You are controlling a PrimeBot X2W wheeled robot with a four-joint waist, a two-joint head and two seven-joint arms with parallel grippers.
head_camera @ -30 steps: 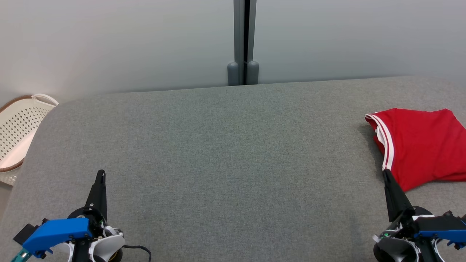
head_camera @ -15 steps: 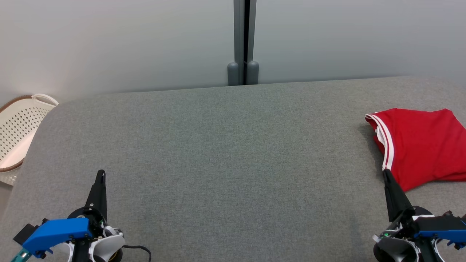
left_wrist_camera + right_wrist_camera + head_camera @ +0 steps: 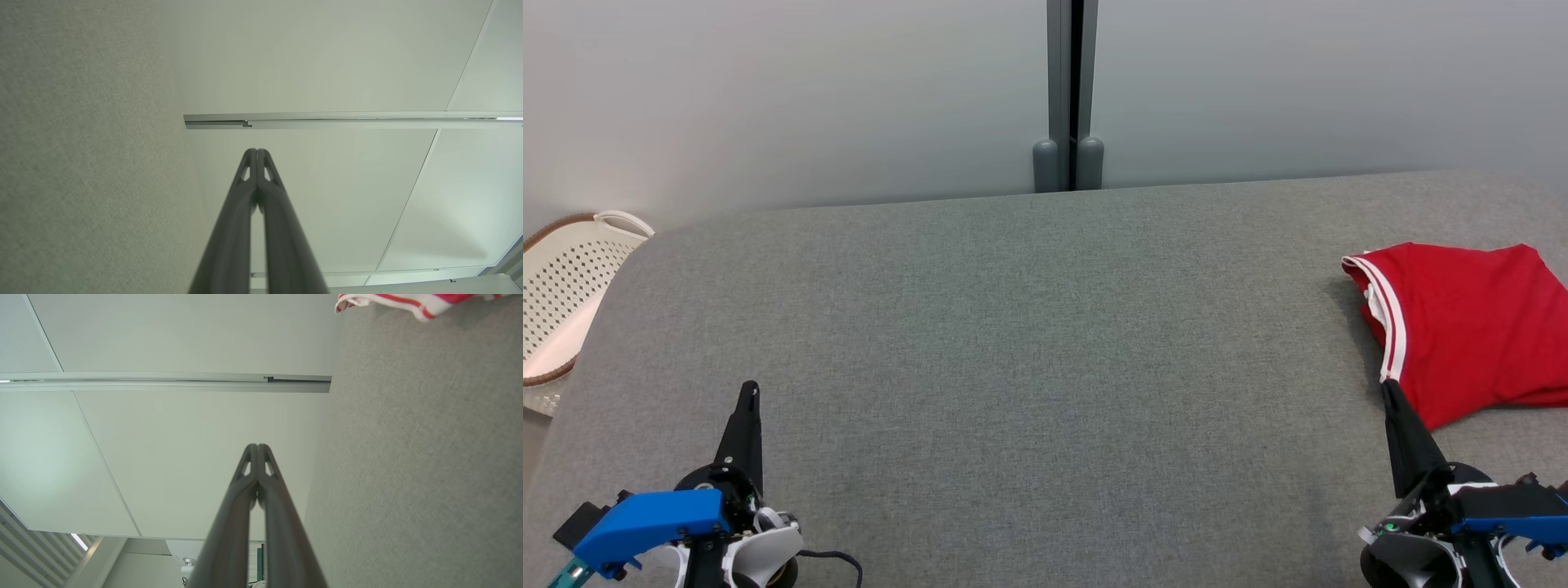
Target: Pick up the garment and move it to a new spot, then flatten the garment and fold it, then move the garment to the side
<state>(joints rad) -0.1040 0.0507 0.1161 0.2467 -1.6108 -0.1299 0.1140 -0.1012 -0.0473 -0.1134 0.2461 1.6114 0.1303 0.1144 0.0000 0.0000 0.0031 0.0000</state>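
Observation:
A red garment (image 3: 1470,322) with white-striped trim lies folded at the far right of the grey padded table (image 3: 1029,343), running past the head view's right edge. Its striped edge (image 3: 412,304) also shows at the top of the right wrist view. My right gripper (image 3: 1390,390) sits at the lower right, shut and empty, its tip just below the garment's lower left corner. At the lower left my left gripper (image 3: 749,390) rests shut and empty, far from the garment. In both wrist views the dark fingers (image 3: 256,153) (image 3: 257,448) are pressed together, pointing toward the pale wall.
A white perforated basket (image 3: 564,302) with a brown rim stands off the table's left edge. A pale wall with a grey vertical post (image 3: 1072,94) runs behind the table's far edge.

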